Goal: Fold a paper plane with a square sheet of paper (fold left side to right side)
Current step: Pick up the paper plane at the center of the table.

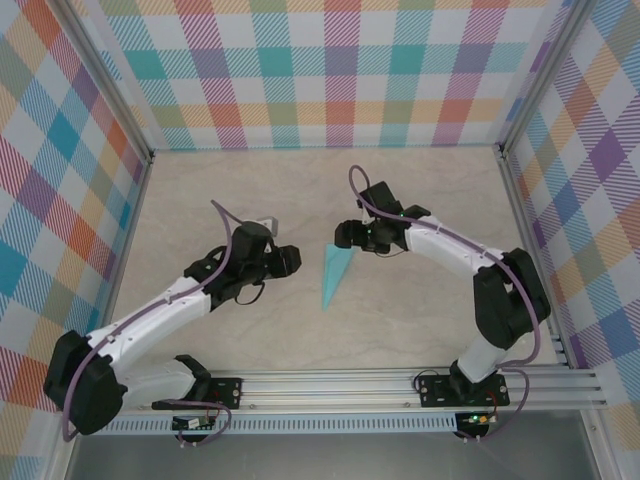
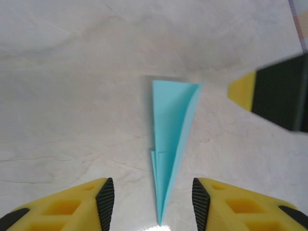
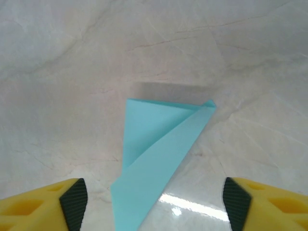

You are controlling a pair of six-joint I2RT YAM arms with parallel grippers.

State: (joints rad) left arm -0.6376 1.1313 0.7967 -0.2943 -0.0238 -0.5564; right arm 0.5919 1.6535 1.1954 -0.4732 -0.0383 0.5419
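Observation:
The square sheet of paper lies folded into a narrow turquoise paper plane (image 1: 335,275) flat on the table, its sharp tip towards the arms. My left gripper (image 1: 296,262) is just left of it and open. In the left wrist view the plane (image 2: 171,134) points at the gap between the yellow fingers (image 2: 153,197), which touch nothing. My right gripper (image 1: 343,236) hovers at the plane's wide end, also open. Its wrist view has the plane (image 3: 154,154) between widely spread pads (image 3: 154,198), with the upper flap slightly lifted.
The marble-look table (image 1: 420,200) is walled by checked panels on three sides. An aluminium rail (image 1: 340,385) carrying the arm bases runs along the near edge. A finger of the right gripper (image 2: 274,91) juts in at the right of the left wrist view.

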